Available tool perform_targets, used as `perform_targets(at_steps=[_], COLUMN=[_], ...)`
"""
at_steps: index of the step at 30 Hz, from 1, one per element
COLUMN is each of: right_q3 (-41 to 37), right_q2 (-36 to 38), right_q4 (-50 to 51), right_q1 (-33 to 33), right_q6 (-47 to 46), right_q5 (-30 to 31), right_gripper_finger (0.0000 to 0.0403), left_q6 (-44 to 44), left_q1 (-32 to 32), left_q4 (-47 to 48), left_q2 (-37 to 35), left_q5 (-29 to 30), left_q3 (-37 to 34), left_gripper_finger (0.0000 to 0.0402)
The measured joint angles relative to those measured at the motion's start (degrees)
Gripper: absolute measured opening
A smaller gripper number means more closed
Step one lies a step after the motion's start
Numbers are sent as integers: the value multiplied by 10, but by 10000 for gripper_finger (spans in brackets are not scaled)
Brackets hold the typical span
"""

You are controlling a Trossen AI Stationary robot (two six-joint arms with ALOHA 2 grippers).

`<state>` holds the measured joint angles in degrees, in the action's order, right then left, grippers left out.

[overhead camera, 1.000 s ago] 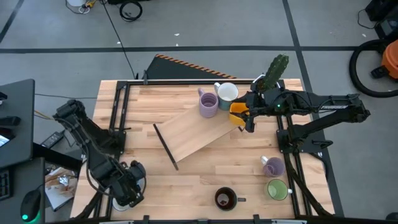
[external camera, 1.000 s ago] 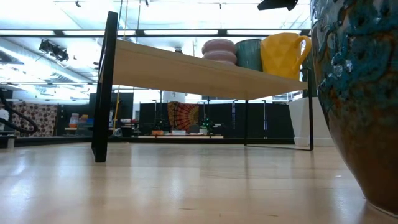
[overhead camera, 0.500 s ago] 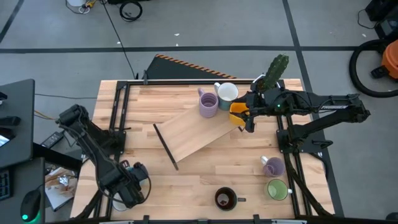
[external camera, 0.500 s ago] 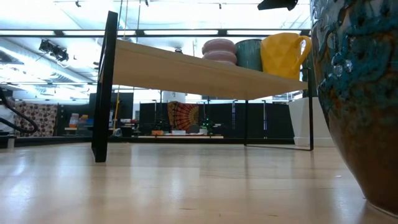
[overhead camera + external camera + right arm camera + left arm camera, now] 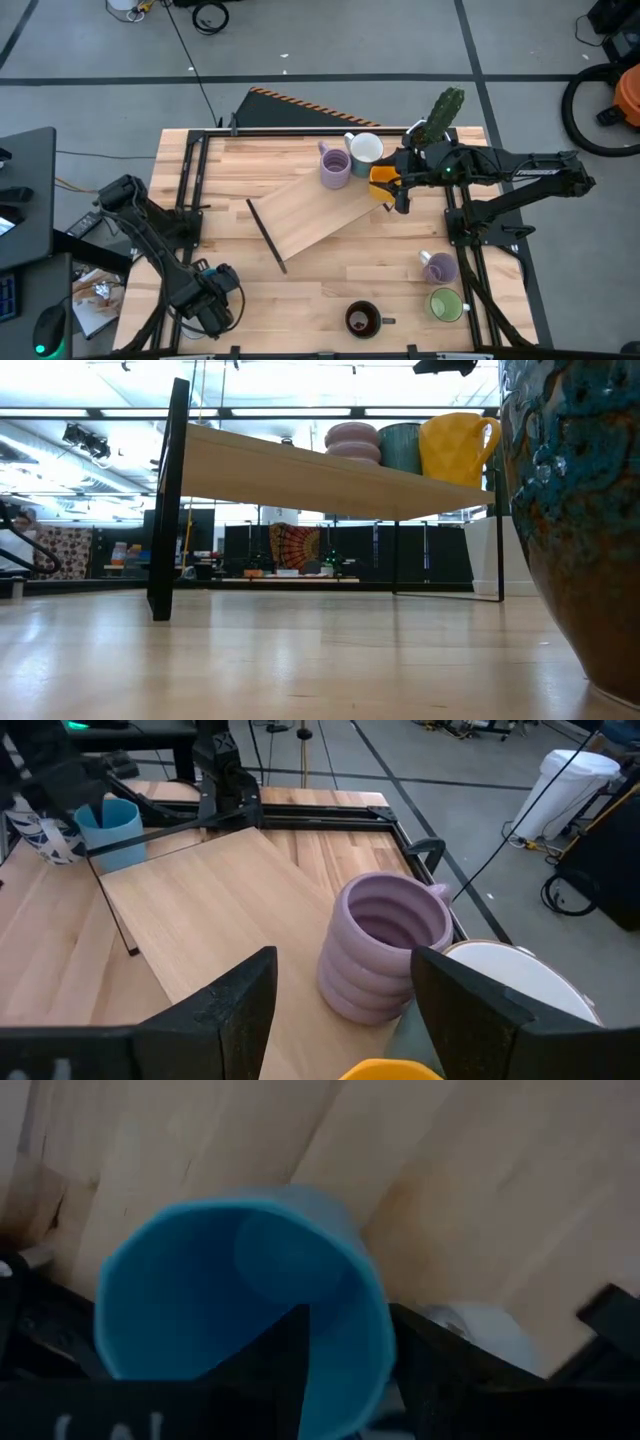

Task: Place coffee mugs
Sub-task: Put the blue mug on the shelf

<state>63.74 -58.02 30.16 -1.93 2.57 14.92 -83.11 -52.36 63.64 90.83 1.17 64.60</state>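
Your left end effector [image 5: 208, 305] sits at the bench's [image 5: 300, 290] near-left corner, one finger inside the blue mug [image 5: 245, 1315] and the other outside, so it seems to grip the wall, though you cannot see the contact clearly. Your right end effector [image 5: 398, 190] hangs partly open with nothing in it over the raised wooden shelf [image 5: 315, 215], just beside the orange mug [image 5: 382, 183], the lavender mug [image 5: 388, 942] and a white mug [image 5: 364, 148]. Another lavender mug [image 5: 438, 266], a green mug [image 5: 446, 304] and a dark brown mug [image 5: 362, 319] stand along the near-right part of the bench.
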Motion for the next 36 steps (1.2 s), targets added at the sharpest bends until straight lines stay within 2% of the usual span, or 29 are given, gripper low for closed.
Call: perform_targets(at_steps=[7,17,21,27,32,36], right_q3=[0,0,0,0,0,0], right_q2=[0,0,0,0,0,0], right_q4=[-2,-2,-2,-6,-6,-6], right_q1=[0,0,0,0,0,0], right_q6=[0,0,0,0,-10,-11], right_q5=[0,0,0,0,-1,-1], right_gripper_finger=[236,236,236,236,236,236], left_q6=[4,62,94,157,194,224], left_q1=[8,8,10,17,25,29], left_q4=[-50,-52,-52,-52,-45,16], left_q2=[-1,-1,-1,-1,-7,-31], left_q5=[-2,15,26,24,18,12], left_q3=[-34,-42,-42,-42,-42,-23], left_gripper_finger=[141,140,111,29,26,26])
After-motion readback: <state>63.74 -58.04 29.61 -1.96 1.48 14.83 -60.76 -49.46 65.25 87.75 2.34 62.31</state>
